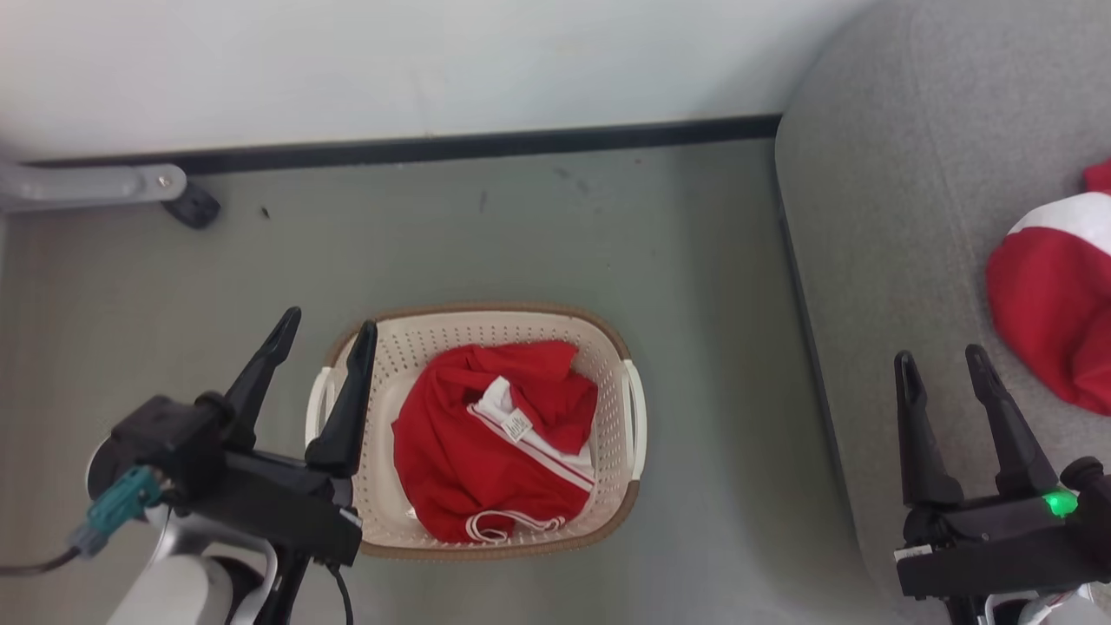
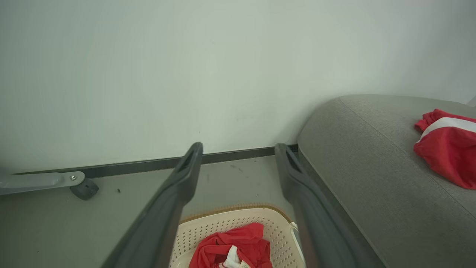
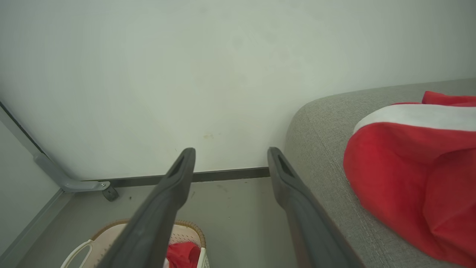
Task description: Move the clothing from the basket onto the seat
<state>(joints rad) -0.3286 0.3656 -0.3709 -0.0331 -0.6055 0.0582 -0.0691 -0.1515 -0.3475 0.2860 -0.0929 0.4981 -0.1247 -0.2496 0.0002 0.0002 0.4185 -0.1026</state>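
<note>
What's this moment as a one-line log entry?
left gripper: open, by basket | right gripper: open, by seat | one red garment in basket | second garment on seat

A plain grey-green floor [image 1: 538,243] meets a pale, bare wall [image 1: 391,61], with a thin dark skirting strip [image 1: 486,146] running along the join from left to right. At the far left of the head view, a flat grey metal bar [image 1: 87,184] lies low along the foot of the wall with a screw near its rounded end, and a small black foot [image 1: 193,207] under that end touches the floor. A few faint scuff marks [image 1: 568,176] and dark specks dot the floor near the skirting
</note>
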